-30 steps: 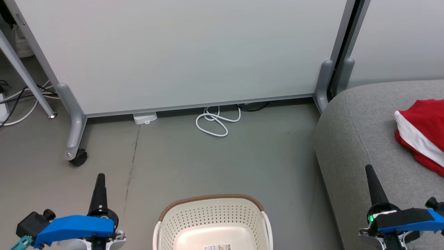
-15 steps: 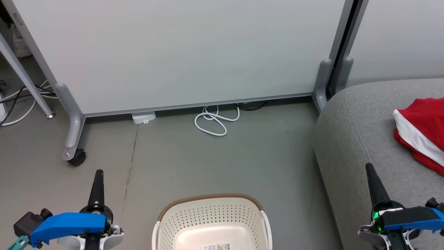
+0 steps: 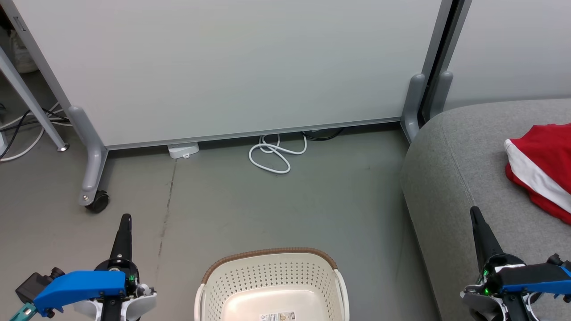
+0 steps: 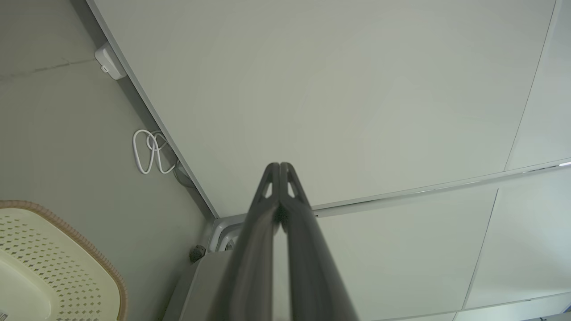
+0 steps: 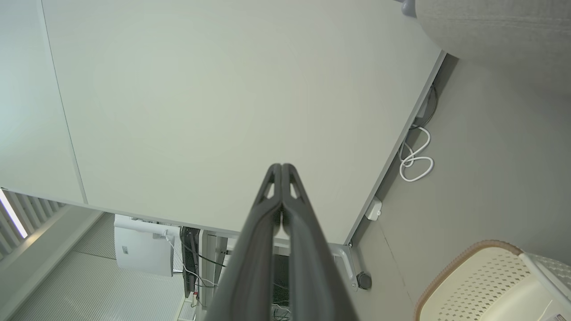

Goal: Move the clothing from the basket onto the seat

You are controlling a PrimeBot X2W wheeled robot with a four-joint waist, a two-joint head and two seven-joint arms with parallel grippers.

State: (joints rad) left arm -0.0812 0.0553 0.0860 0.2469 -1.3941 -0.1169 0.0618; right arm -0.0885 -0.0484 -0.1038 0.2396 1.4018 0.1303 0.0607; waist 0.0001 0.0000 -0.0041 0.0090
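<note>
**Clothing, seat and end effectors, seen from the robot's own cameras.** The clothing (image 3: pixel 549 141), a red garment crossed by a broad white stripe, lies crumpled on the seat (image 3: pixel 450 169). It sits well in from the seat's rounded front corner and is cut by the right edge of the head view. Its long axis, read from the stripe, runs obliquely from far-left to near-right.

The right end effector (image 3: pixel 474 212) hovers over the near part of the seat. Its fingers are pressed together, pinch nothing and point away from the robot. The garment lies ahead of it and to its right, apart from the fingertips.

The basket (image 3: pixel 267 254) stands on the floor (image 3: pixel 312 205) just left of the seat, between the two arms. The part of its interior that shows is bare, with a printed label (image 3: pixel 279 317) on the bottom. The nearer part is cut off by the frame, so whether anything is left there cannot be told.

The left end effector (image 3: pixel 126 218) hangs over the floor on the side of the basket away from the seat, fingers likewise pressed together and empty. The left wrist view shows their tips meeting against the partition panel (image 3: pixel 232 67).

**Judgement.** The right arm is much the nearer to the garment, and the left arm somewhat the nearer to the basket. With the visible load on the seat, the transfer looks complete or nearly so. Any further pick would call for a reach down and inward to the basket, with the fingers spread first.
</note>
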